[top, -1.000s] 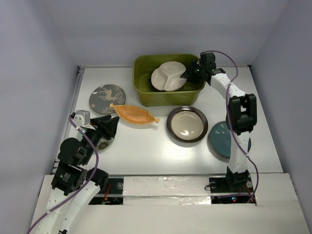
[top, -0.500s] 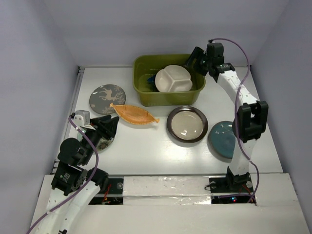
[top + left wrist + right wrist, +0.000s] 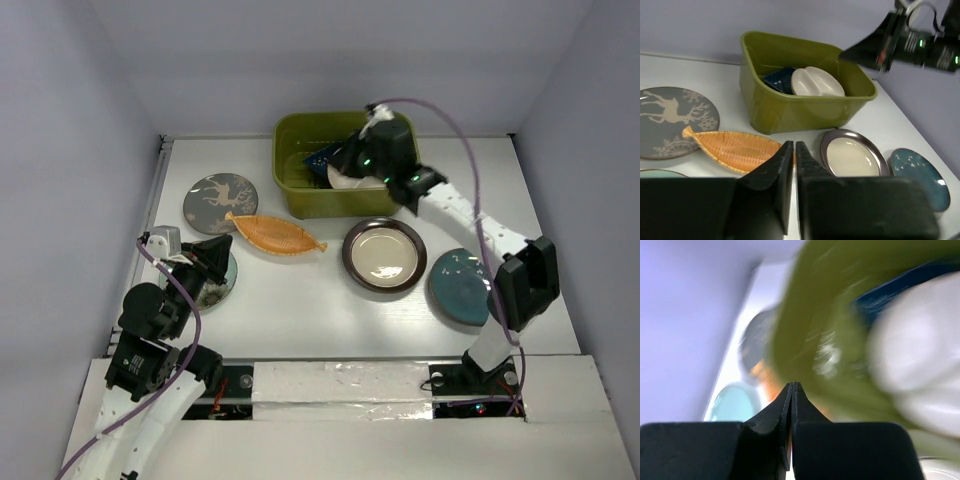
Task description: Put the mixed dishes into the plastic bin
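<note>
The olive plastic bin (image 3: 296,192) stands at the back centre. It holds a cream three-compartment plate (image 3: 817,83) leaning on a dark blue plate (image 3: 779,79). My right gripper (image 3: 343,160) hovers over the bin's right half, shut and empty (image 3: 791,385); its own view is blurred. On the table lie a grey deer plate (image 3: 220,202), an orange leaf plate (image 3: 276,235), a brown-rimmed cream plate (image 3: 384,254) and a teal plate (image 3: 457,286). My left gripper (image 3: 216,256) is shut on nothing (image 3: 794,145), above a greenish plate (image 3: 225,280) at the near left.
A white wall edge (image 3: 157,200) borders the table on the left. The right arm (image 3: 470,225) reaches from its base (image 3: 485,365) diagonally over the teal plate's side. The left arm's base (image 3: 140,365) sits at the near left.
The right gripper let the cream plate drop flat into the bin, swung left over the bin and shut. The left gripper closed and drew back slightly, uncovering more of the greenish plate.
</note>
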